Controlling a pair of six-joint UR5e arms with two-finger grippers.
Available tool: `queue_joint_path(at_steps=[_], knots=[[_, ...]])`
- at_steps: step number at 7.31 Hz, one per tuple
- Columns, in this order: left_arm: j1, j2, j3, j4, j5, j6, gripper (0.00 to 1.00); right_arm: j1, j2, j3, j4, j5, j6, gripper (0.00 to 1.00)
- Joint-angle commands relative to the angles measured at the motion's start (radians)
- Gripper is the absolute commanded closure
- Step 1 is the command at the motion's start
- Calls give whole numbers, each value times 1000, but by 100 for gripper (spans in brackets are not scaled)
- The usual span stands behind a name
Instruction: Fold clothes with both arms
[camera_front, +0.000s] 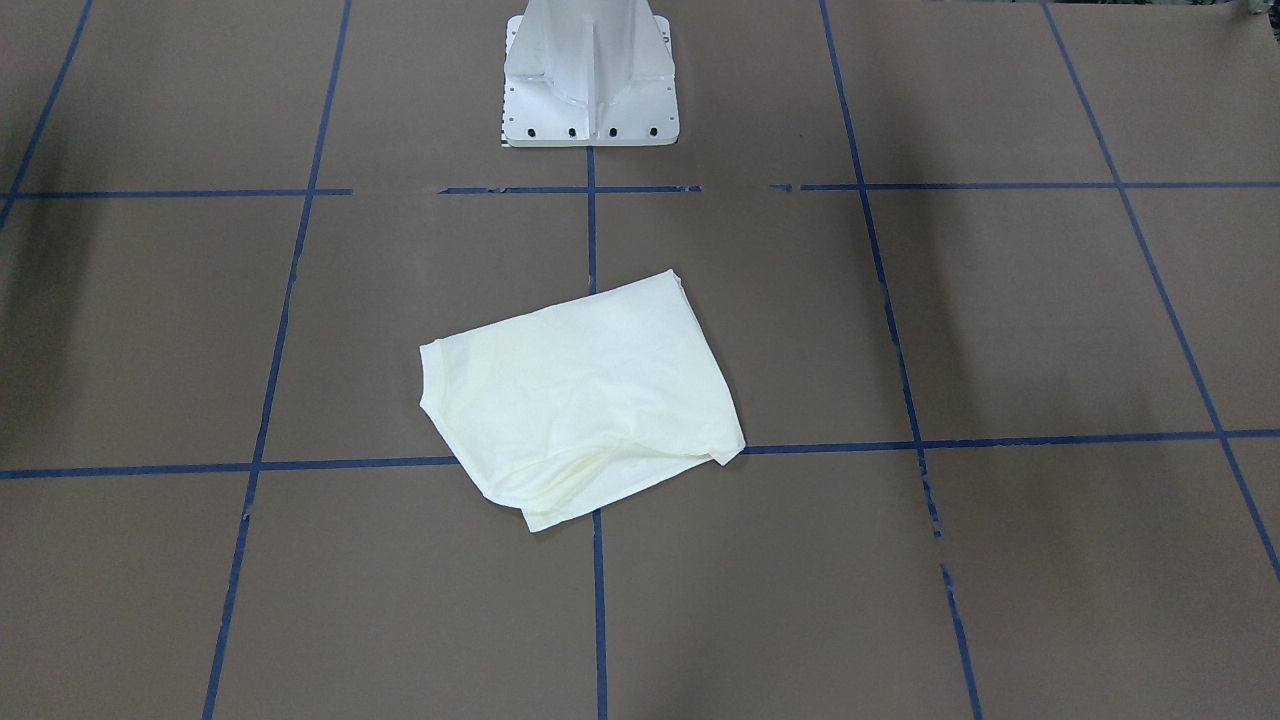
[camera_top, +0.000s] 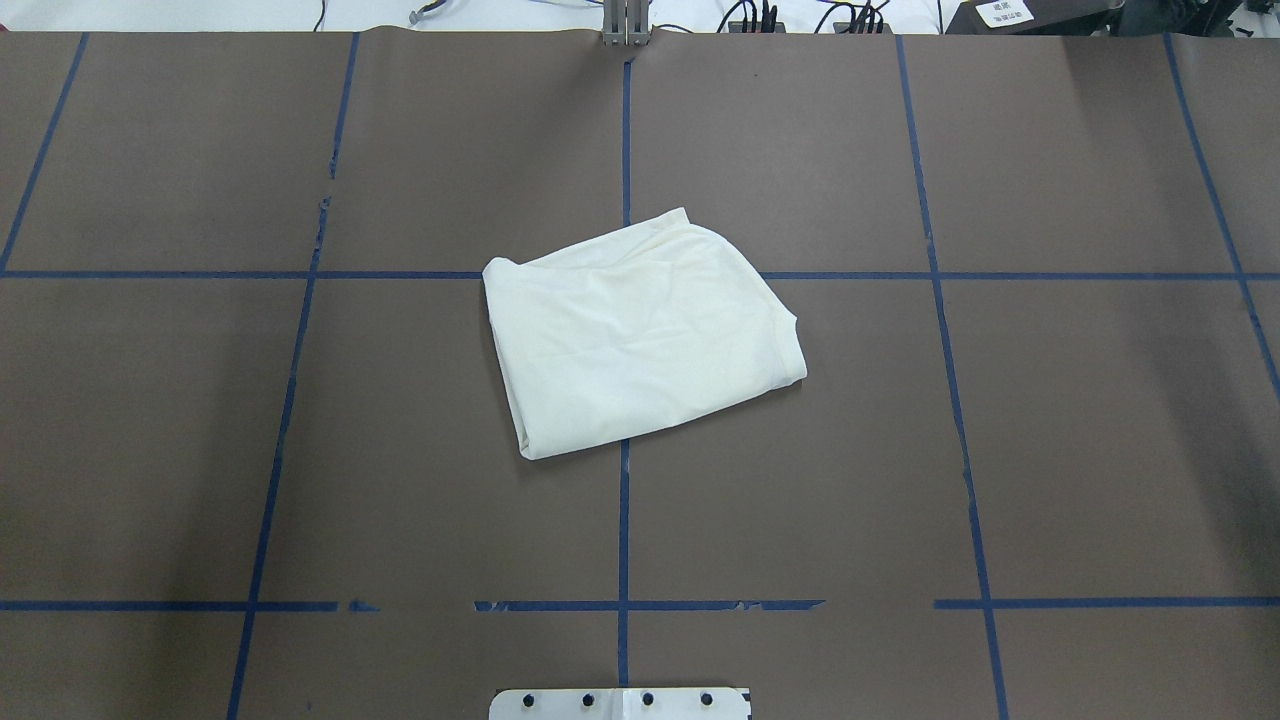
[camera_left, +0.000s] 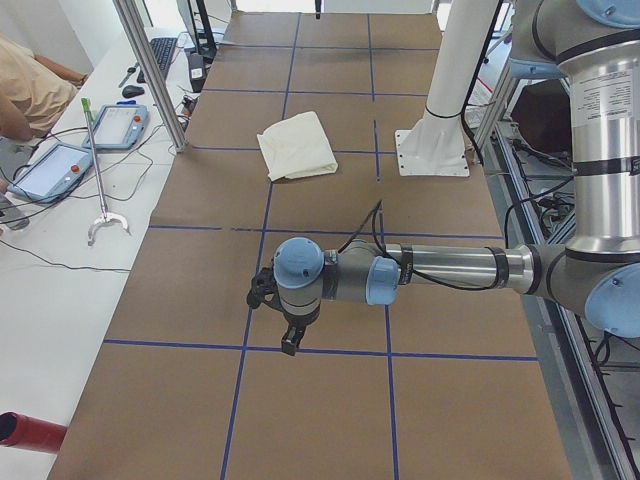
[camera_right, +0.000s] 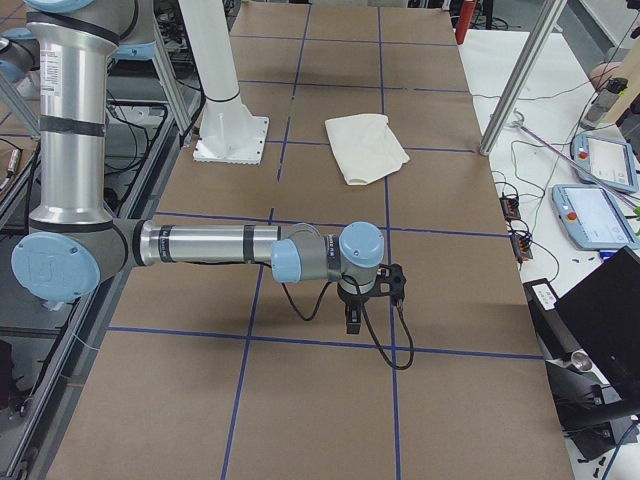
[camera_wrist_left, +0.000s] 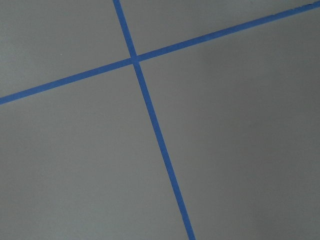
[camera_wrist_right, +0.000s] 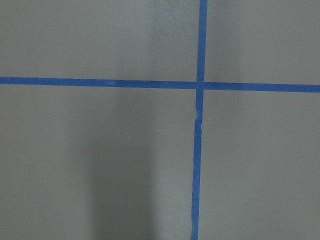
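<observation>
The clothes (camera_front: 585, 390) are a single cream-white shirt, folded into a compact, slightly skewed rectangle at the table's middle (camera_top: 640, 335). Only plain cream fabric shows, with no print. It appears small and far off in both side views (camera_left: 298, 147) (camera_right: 366, 148). Both arms are stretched out low over the table's ends, well away from the shirt. The left gripper (camera_left: 290, 335) points down near a blue tape line, and so does the right gripper (camera_right: 355, 315). I cannot tell whether either is open or shut. The wrist views hold only brown table and blue tape.
The white pedestal base (camera_front: 590, 80) stands at the robot's side of the table (camera_top: 620, 703). A side bench carries teach pendants (camera_left: 50, 170) (camera_right: 590, 215) and cables. A person's arm (camera_left: 30, 85) reaches in there. Metal frame posts (camera_left: 150, 70) stand at the table's edge.
</observation>
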Motion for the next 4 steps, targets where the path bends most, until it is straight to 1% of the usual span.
queue_joint_path(at_steps=[1,4], knots=[[-1,-3,1,-4,-1,2,0,0,-2,3,0,-1,1,0],[-1,-2,-11,-4,-2,1,0,0,1,7,0,1,2,0]])
